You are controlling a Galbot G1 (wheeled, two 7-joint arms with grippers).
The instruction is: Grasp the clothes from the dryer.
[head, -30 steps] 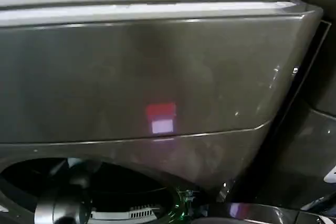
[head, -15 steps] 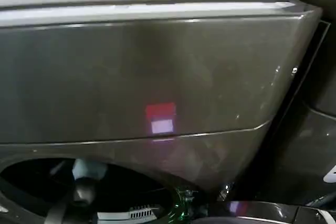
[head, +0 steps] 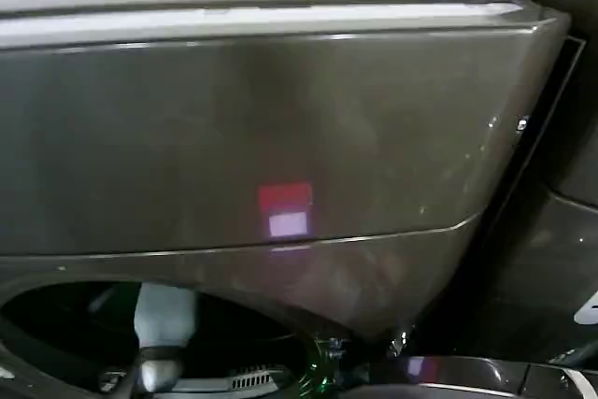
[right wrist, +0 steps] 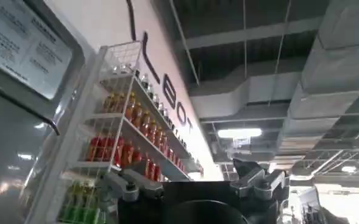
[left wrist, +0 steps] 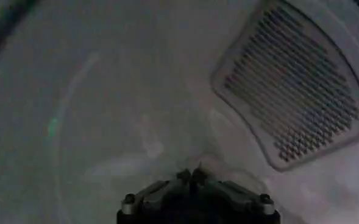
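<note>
— Where's the left tool (left wrist: 191, 176)?

— Inside the dryer (head: 280, 119). The left arm (head: 164, 315) goes in through the porthole (head: 56, 315), low on the left of the front. Its fingertips (left wrist: 184, 176) meet, pressed together at the drum's pale wall.

— Gripping the clothes?

— I cannot tell. A pale rounded hump (left wrist: 234, 173) lies just beside the tips, touching the drum wall. Whether that is the clothes, or whether any fabric sits between the tips, is too dim to make out.

— What's past it?

— A perforated vent grille (left wrist: 292, 85), set in the drum farther in.

— And the right tool (right wrist: 194, 182)?

— Outside the machine, pointing upward, fingers spread wide with nothing between them. Behind it stands a white shelf rack (right wrist: 115, 131) of bottles, then ceiling ducts (right wrist: 252, 91) far off.

— The dryer's front?

— A plain dark panel with a red-and-white sticker (head: 287, 212) above the porthole.
</note>
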